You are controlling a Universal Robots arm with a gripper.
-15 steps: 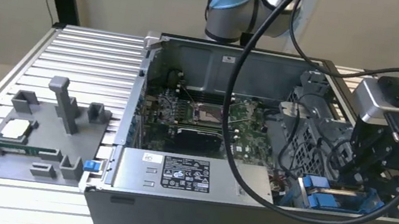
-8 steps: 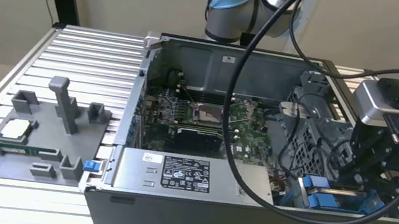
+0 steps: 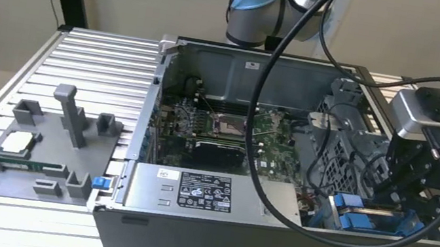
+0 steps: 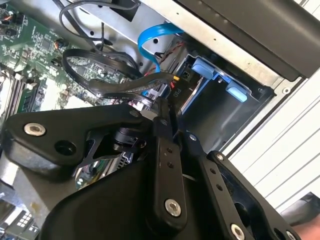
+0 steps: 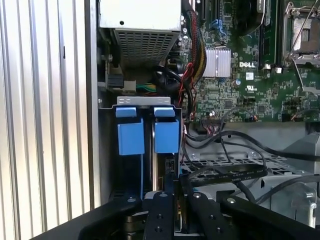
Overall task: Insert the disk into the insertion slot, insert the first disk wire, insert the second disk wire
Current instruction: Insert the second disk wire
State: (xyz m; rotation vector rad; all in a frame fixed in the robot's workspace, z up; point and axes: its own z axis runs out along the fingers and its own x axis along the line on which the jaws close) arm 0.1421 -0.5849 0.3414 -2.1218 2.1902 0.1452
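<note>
Gripper (image 3: 406, 203) down inside the open computer case (image 3: 229, 231), at about 4 o'clock in the exterior view, fingers (image 5: 159, 212) pinched close together on a black cable connector (image 4: 167, 95). Directly ahead in the first wrist view: insertion slot (image 5: 147, 102) with blue carrier tabs (image 5: 166, 135), the disk's (image 5: 159, 167) edge seated between them. Motherboard (image 5: 250, 75) near 1 o'clock.
</note>
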